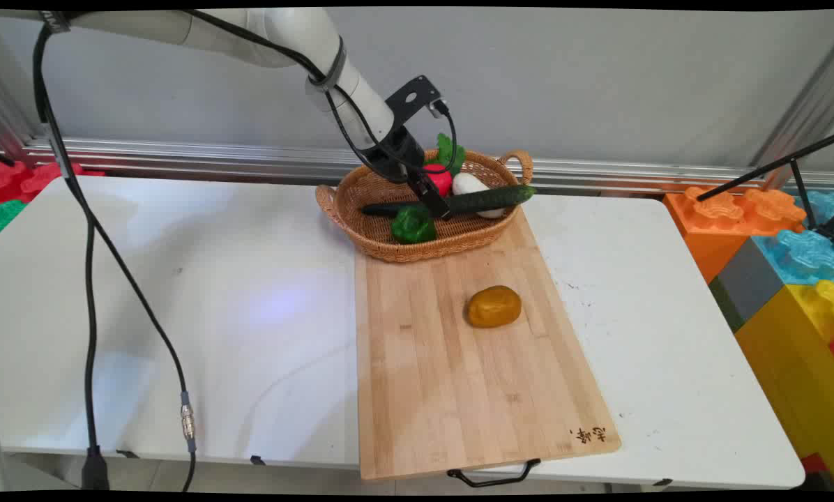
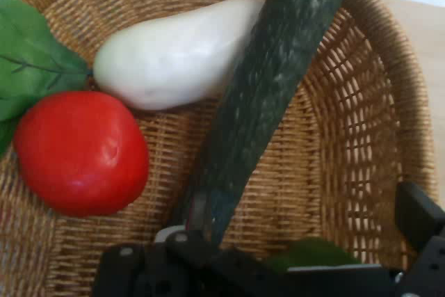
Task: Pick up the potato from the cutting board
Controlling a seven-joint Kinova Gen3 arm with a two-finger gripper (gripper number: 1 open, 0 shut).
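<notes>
the white surface (image 1: 180,293) spread out under and to all sides of the claw (image 1: 436,203). a wooden board (image 1: 445,390) lay on it, running from just below the claw toward the camera. the claw reached down into a wicker basket (image 1: 417,252) at the board's far end. a long cucumber (image 1: 494,199) lay slanted right under the claw, one end over the basket's rim. the claw stood apart: the two fingers (image 2: 417,217) in the hand view sat wide apart, the left one over the cucumber, gripping nothing. beyond the claw lay a white vegetable (image 2: 174,60) and a red tomato (image 2: 80,151) beside a green leaf (image 2: 31,53). a green pepper (image 1: 413,224) sat just nearside of the claw. a potato (image 1: 494,306) rested on the board, well apart.
</notes>
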